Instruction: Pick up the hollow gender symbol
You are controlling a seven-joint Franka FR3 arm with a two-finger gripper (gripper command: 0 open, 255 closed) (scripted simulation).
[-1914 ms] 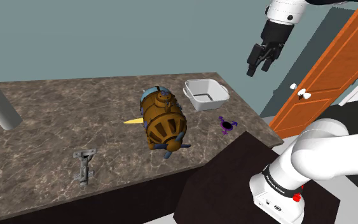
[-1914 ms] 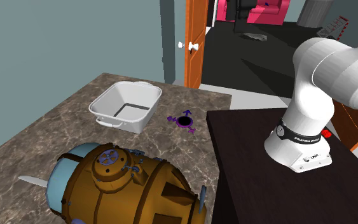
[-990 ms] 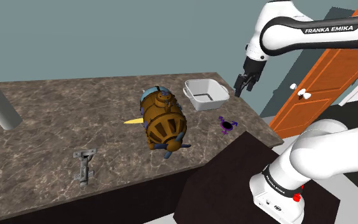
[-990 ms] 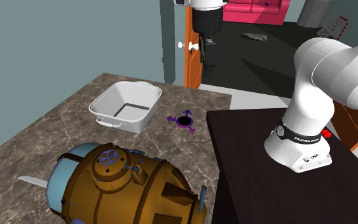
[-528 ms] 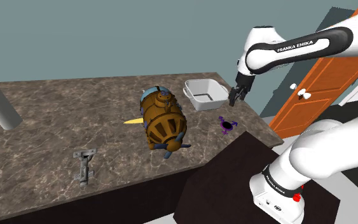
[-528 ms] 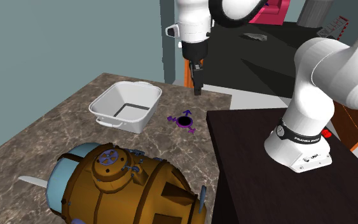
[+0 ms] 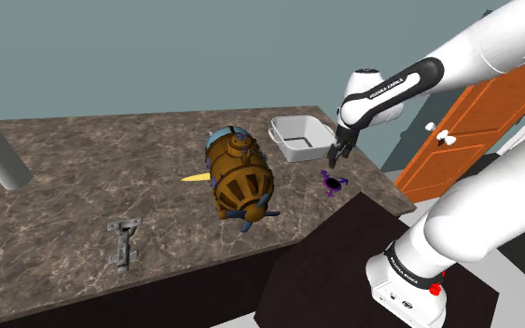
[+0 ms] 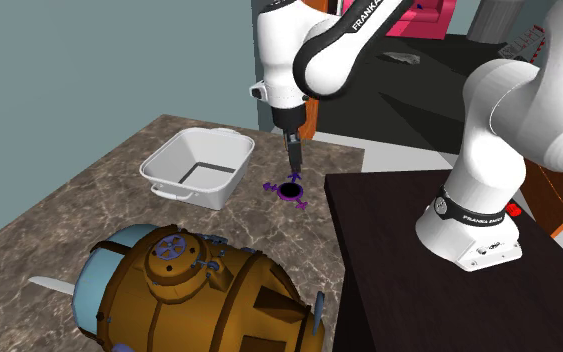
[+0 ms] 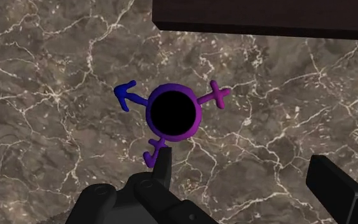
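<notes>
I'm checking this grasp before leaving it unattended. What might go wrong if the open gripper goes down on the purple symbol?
The gender symbol sits nearer one finger than midway in the open gripper; that finger may land on it. Lying flat on the counter, it may slip from the fingers.

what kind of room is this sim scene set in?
Probably a house kitchen: a long brown marbled countertop carrying a white rectangular two-handled dish and a white roll like paper towel, with an orange panelled door beside it.

One each: gender symbol point(image 7: 332, 183), tray point(image 7: 297, 154), barrel point(image 7: 241, 182), roll point(image 7: 1, 160), bracket point(image 7: 123, 242)
</notes>
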